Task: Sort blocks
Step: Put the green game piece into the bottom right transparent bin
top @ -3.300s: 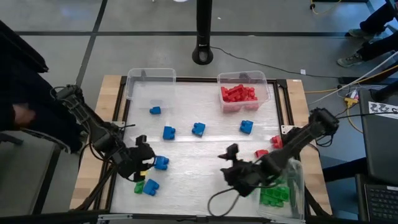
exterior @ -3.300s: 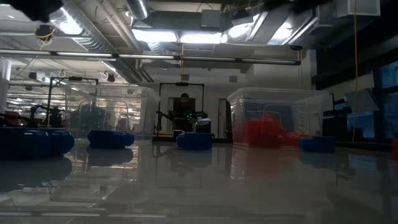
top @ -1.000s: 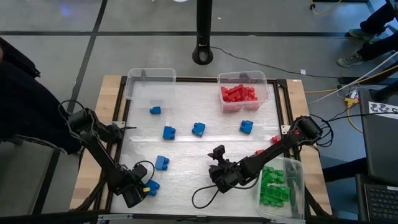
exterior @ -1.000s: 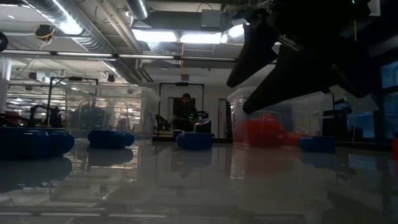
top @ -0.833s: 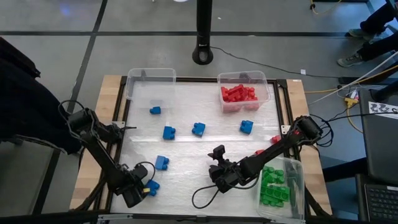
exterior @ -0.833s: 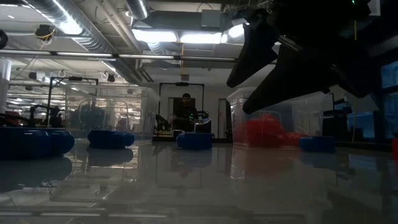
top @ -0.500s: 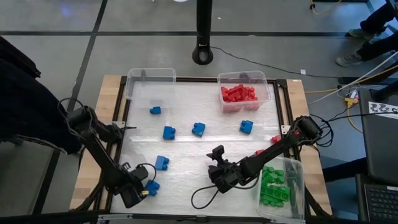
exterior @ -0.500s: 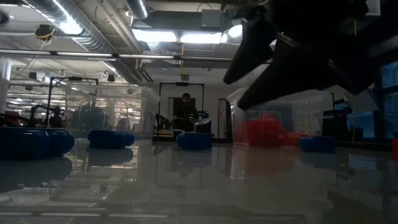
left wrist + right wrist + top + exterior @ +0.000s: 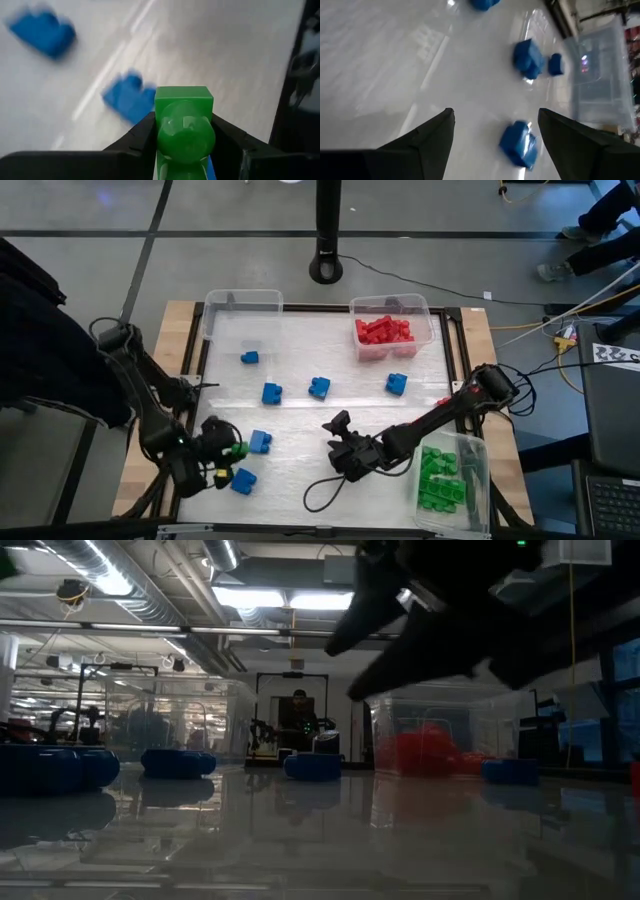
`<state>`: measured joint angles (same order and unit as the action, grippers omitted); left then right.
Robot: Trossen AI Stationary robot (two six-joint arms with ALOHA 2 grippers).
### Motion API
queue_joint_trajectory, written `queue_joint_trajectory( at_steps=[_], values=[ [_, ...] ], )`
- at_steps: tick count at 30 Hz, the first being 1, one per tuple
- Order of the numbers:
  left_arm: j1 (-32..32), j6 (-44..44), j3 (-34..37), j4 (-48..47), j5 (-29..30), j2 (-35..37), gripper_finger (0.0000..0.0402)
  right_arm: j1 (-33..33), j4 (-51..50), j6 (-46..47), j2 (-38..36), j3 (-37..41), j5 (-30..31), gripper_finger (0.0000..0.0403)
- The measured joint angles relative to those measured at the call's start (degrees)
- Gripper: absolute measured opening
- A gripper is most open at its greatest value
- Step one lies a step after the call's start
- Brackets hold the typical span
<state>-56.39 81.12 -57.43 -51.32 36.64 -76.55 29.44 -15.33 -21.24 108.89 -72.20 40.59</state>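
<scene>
Lifted off the desk now, left gripper clamped on a green block; right gripper hangs empty, fingers apart.

green block, blue blocks, red blocks

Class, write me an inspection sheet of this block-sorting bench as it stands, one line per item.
Surface: white table top, glossy.
Job's things: red blocks in one far bin; green blocks in the near right bin; six blue blocks loose.
Clutter: empty clear bin.
Grippers: left gripper shut on a green block; right gripper open, empty, mid-table.
Cables: black loop trailing the right arm.
Surroundings: a person's shoes beyond the table.
</scene>
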Motion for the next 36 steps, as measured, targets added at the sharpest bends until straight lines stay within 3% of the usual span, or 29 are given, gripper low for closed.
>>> queue_joint_trajectory(
  at_steps=[6, 13, 17, 27, 34, 36],
  values=[
    [4.7, -17.6, 0.0, 5.6, 7.9, 4.9, 0.0124, -3.1, 9.0, -12.6, 0.0, -1.9, -2.9, 0.0287],
    [11.9, -38.1, 4.5, 20.9, 6.0, 8.6, 0.0124, -5.3, 18.7, -30.2, -0.1, -7.4, -4.1, 0.0287],
    [15.2, -42.9, 9.3, 29.7, 2.9, 11.5, 0.0124, -5.2, 24.3, -37.6, -0.1, -7.8, -4.2, 0.0287],
    [19.9, -51.7, 16.9, 49.7, -2.1, 14.8, 0.0124, -6.3, 29.3, -42.1, -0.1, -7.8, -4.8, 0.0292],
    [22.1, -53.3, 17.1, 51.7, -3.2, 14.6, 0.0124, -6.2, 29.5, -42.3, -0.1, -7.8, -4.3, 0.0384],
    [22.8, -54.0, 17.1, 54.0, -3.4, 14.6, 0.0124, -6.3, 30.6, -42.3, -0.1, -7.8, -4.5, 0.0392]
  ],
)
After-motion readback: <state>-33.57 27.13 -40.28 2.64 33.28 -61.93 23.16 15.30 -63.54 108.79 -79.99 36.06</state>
